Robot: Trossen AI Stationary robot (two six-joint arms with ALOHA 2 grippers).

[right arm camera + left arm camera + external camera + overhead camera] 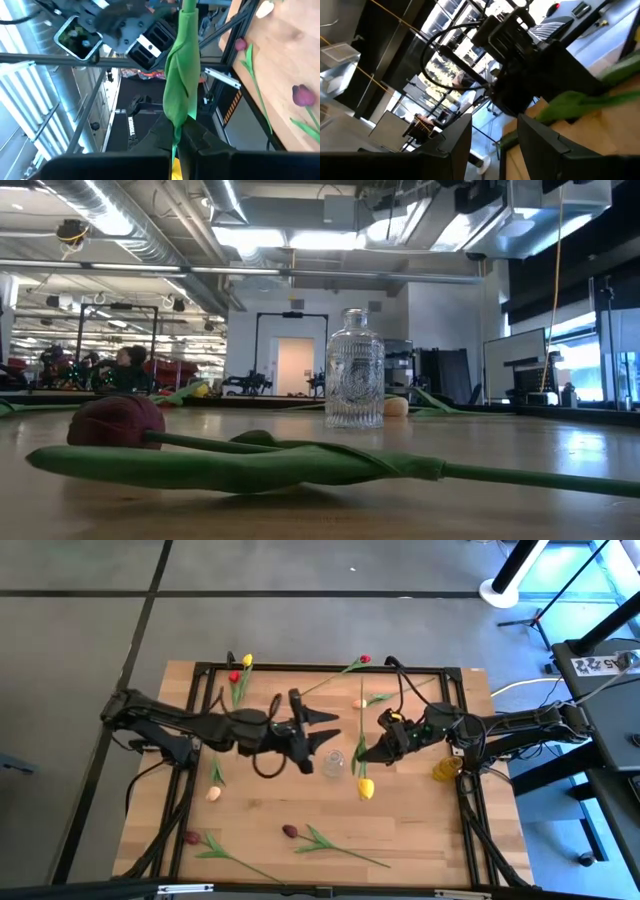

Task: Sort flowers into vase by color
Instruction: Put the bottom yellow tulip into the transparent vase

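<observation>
A clear ribbed glass vase (333, 763) (354, 382) stands upright mid-table. My right gripper (364, 751) (176, 136), just right of the vase, is shut on a yellow tulip (365, 788). My left gripper (326, 728) (492, 142) hovers open just left of and beyond the vase, facing the right gripper. Other tulips lie flat on the wood: two maroon ones (290, 831) (192, 837) near the front edge, a peach one (213, 793), and red and yellow ones (240, 668) at the far left. Neither gripper shows in the low view. My right gripper pinches the yellow tulip's green stem and leaf (178, 107) between its two fingers, a short way from the head. It comes level from the table's right, across the stem. The leaf stands out past the fingertips and the yellow head (365, 788) points toward the near edge. The flower is lifted clear.
A red tulip (364, 659) and a thin pale-tipped stem (362, 700) lie near the far edge. A yellow object (447, 768) sits by the table's right edge. A black frame (330, 667) borders the tabletop. A maroon tulip (115, 420) lies close in the low view.
</observation>
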